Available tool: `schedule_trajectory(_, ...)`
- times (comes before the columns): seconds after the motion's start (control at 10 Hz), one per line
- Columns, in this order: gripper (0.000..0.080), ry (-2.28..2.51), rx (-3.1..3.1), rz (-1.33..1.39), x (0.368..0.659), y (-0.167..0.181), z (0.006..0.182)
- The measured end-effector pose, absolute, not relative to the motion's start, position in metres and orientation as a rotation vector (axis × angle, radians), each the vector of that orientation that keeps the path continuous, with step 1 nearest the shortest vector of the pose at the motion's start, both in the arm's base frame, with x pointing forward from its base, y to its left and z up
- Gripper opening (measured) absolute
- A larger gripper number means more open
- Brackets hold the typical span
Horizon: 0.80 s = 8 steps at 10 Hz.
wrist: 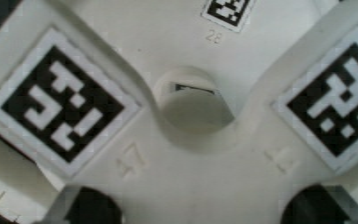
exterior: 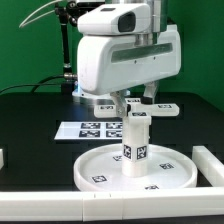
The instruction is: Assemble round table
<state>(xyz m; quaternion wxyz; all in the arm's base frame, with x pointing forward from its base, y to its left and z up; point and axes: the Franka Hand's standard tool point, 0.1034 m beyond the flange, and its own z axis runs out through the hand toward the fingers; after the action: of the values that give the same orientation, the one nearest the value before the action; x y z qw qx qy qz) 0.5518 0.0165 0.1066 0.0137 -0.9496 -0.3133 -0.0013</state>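
The large rimmed round disc [exterior: 100, 170] lies flat on the black table at the front. The short thick cylinder leg [exterior: 135, 140] stands upright on its middle, with tags on its side. My gripper [exterior: 138, 100] is directly above the leg, shut on the cross-shaped four-armed piece [exterior: 106, 104], which it holds level just over or on the leg's top; I cannot tell if they touch. In the wrist view the cross-shaped piece [wrist: 194, 130] fills the frame, with two tagged arms and an open notch between them. My gripper [wrist: 211, 205] spans it, with dark fingertips [wrist: 87, 206] at either side.
The marker board [exterior: 88, 128] lies flat behind the disc towards the exterior view's left. A white straight rail block [exterior: 211, 166] stands at the exterior view's right edge and another [exterior: 3, 158] at the left edge. The arm's white body hangs over the middle.
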Motion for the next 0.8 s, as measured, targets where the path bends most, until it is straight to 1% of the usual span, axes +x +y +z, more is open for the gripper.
schedule_trajectory(0.3, 0.0443, -0.641, -3.042, -0.007, 0.5518, 0.0172, 0.1063)
schedule_trajectory(0.6, 0.0443, -0.196, -3.084, -0.060, 0.5514, 0.0166, 0.1061)
schedule_trajectory(0.8, 0.0443, -0.039, -3.084, -0.058, 0.5518, 0.0164, 0.1060)
